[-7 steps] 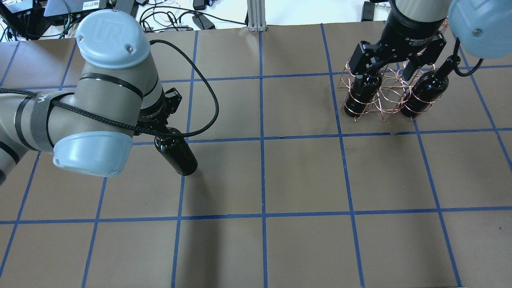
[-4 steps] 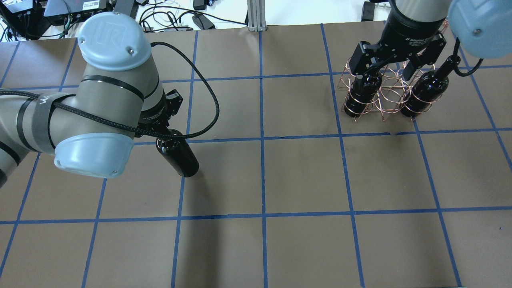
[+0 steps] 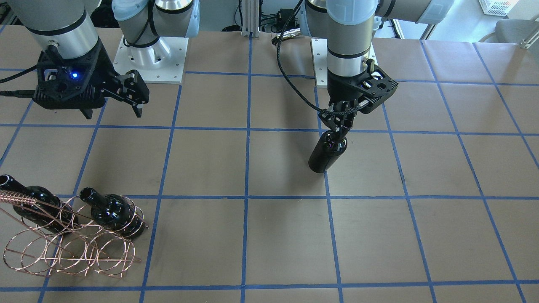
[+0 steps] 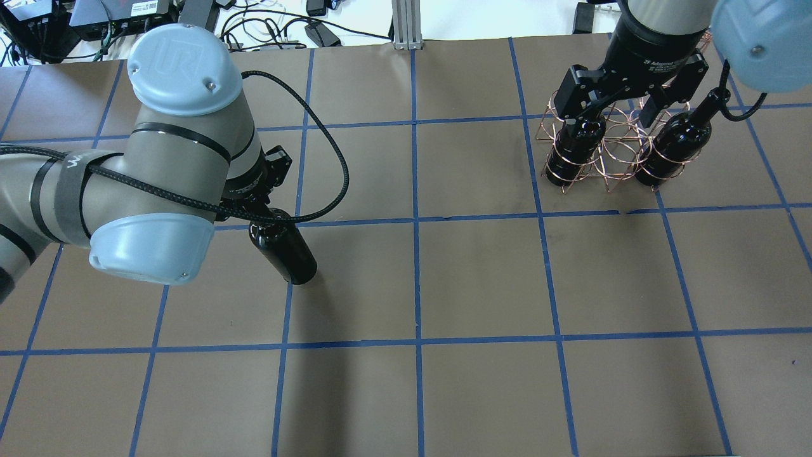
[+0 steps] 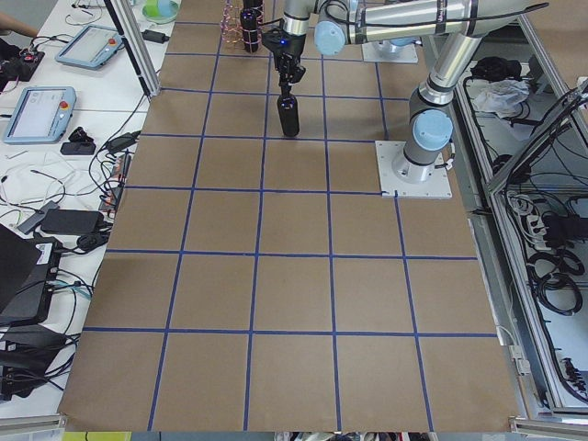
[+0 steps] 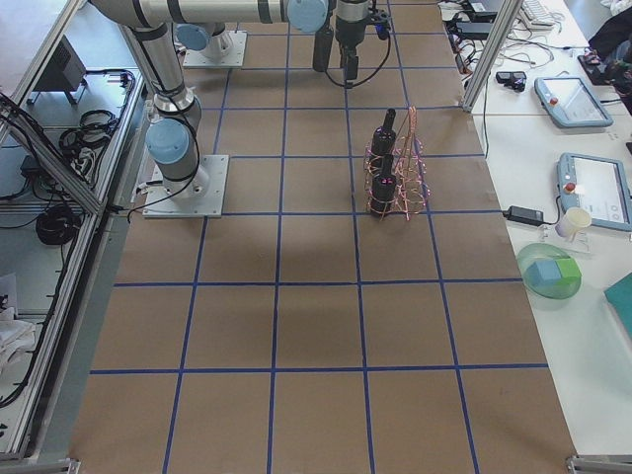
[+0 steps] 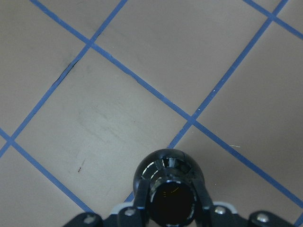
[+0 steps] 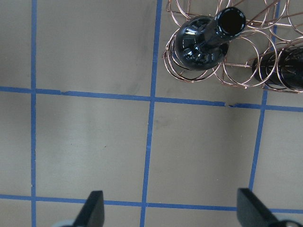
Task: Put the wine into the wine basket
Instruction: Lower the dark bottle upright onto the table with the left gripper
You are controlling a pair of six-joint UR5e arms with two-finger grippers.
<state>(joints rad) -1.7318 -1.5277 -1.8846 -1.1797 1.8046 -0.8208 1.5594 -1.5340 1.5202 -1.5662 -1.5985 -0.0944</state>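
Your left pincer (image 3: 339,125) is clamped on the neck of the wine bottle (image 3: 326,153), holding it tilted over mid-table (image 3: 421,235), well apart from the wire basket (image 3: 71,252). Your right pincer (image 3: 113,113) hangs spread wide above that basket, where two more bottles (image 3: 113,212) sit in the end hoops. Brown paper gridded with blue tape covers the table. Tablets (image 5: 37,110) and cables (image 5: 55,220) crowd the side table.

A table (image 4: 482,279) covered in brown paper is divided into large squares by blue tape (image 4: 417,285). Black cables (image 4: 266,28) tangle beyond its far edge, beside a metal post (image 4: 403,25). On a white side bench sit a tablet (image 6: 571,102), a second tablet (image 6: 595,193), a cup (image 6: 571,222) and a green bowl (image 6: 551,276).
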